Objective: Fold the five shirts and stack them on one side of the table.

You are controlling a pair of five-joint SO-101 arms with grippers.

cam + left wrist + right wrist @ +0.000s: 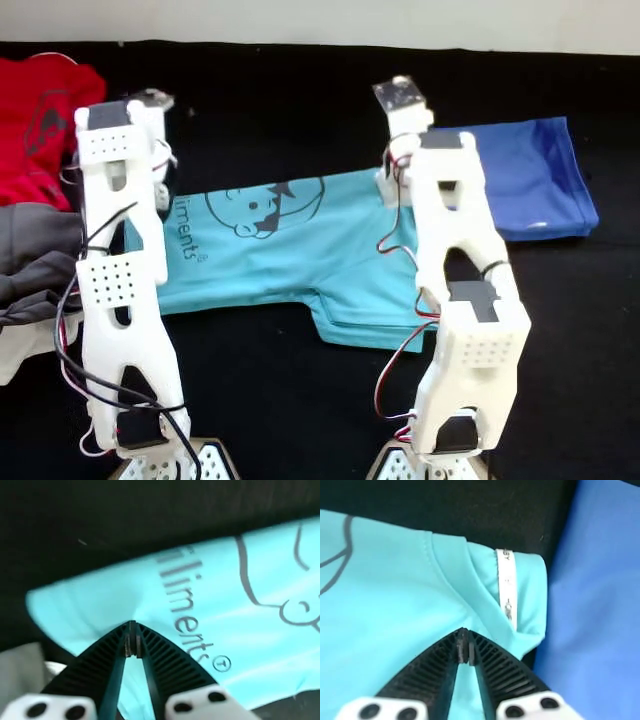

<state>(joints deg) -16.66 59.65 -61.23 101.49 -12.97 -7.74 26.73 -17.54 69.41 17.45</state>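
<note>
A teal shirt (290, 250) with a dark line drawing and lettering lies spread across the middle of the black table, one sleeve pointing toward the arms' bases. My left gripper (131, 641) is shut with its tips over the teal shirt (100, 605) near its hem edge, beside the lettering. My right gripper (465, 649) is shut over the teal shirt (395, 605) close to the collar with its white tape (506, 587). In the high view the left arm (120, 230) stands over the shirt's left end and the right arm (450, 220) over its right end.
A folded blue shirt (530, 180) lies at the right, just past the teal collar, and its fabric (600, 605) sits beside my right gripper. A red shirt (35, 120) and a grey shirt (35, 255) are heaped at the left edge. Bare black table (290, 410) lies in front.
</note>
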